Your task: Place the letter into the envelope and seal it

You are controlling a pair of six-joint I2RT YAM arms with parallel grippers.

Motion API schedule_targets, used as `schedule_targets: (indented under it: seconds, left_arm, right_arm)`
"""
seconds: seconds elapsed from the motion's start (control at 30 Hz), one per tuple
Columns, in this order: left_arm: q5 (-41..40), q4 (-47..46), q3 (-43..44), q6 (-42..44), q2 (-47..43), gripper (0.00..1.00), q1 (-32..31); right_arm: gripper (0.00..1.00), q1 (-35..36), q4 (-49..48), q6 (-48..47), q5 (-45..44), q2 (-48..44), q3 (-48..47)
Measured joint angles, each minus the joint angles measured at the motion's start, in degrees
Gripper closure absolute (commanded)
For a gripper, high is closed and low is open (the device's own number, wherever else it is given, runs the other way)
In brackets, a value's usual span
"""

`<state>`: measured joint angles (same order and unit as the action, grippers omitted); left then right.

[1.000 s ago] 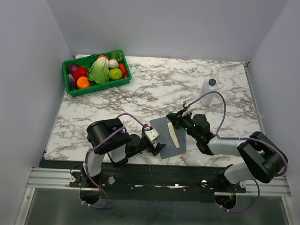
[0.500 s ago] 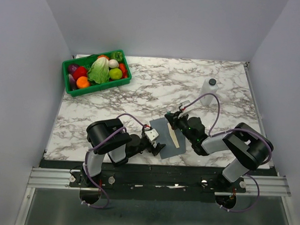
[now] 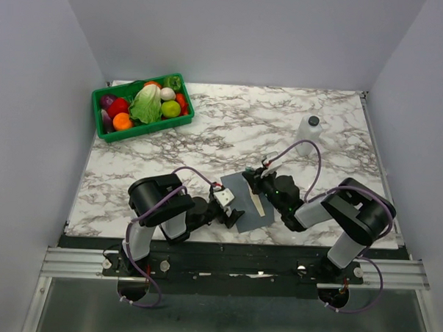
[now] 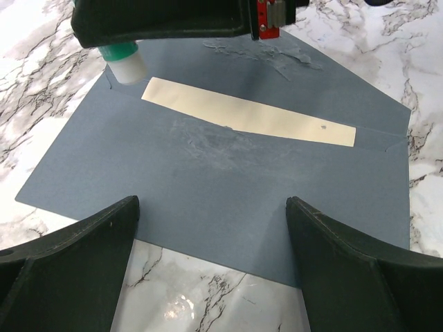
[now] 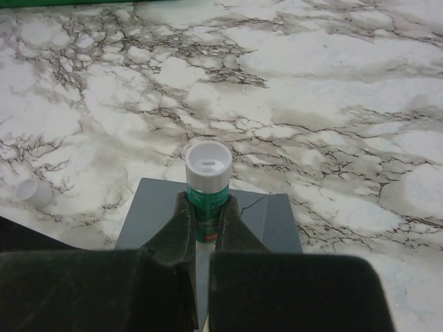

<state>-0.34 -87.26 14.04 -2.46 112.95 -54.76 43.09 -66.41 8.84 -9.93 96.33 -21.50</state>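
The slate-grey envelope [image 3: 243, 205] [image 4: 208, 180] lies flat near the table's front edge with its flap open. A cream strip of the letter [image 4: 249, 121] [image 3: 258, 205] shows at the pocket mouth; the rest is hidden inside. Shiny smears [image 4: 257, 50] mark the flap. My right gripper [image 5: 205, 207] [image 3: 256, 179] is shut on a green glue stick [image 5: 208, 176] [image 4: 124, 63], whose white end rests at the flap's corner by the letter's end. My left gripper [image 4: 211, 232] [image 3: 233, 213] stands open, low over the envelope's near edge, with nothing between its fingers.
A green basket [image 3: 107, 134] of toy vegetables stands at the back left. A white bottle [image 3: 309, 133] stands at the right. A small white cap [image 5: 31, 192] lies on the marble left of the envelope.
My right gripper has come down a little with the glue stick, and its arm has folded in. The left arm has not moved.
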Motion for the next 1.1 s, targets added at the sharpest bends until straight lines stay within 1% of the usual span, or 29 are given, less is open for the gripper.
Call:
schedule_targets:
  seconds: [0.37,0.77,1.1]
  left_arm:
    - [0.3,0.0,0.4,-0.1,0.3,0.06,0.3]
    - [0.3,0.0,0.4,-0.1,0.3,0.06,0.4]
    - [0.4,0.0,0.4,-0.2,0.7,0.06,0.4]
  right_arm:
    - [0.99,0.7,-0.2,0.1,-1.0,3.4,0.0]
    - [0.99,0.7,-0.4,0.1,-1.0,5.0,0.0]
    - [0.99,2.8,-4.2,-0.1,-4.4,7.5,0.0]
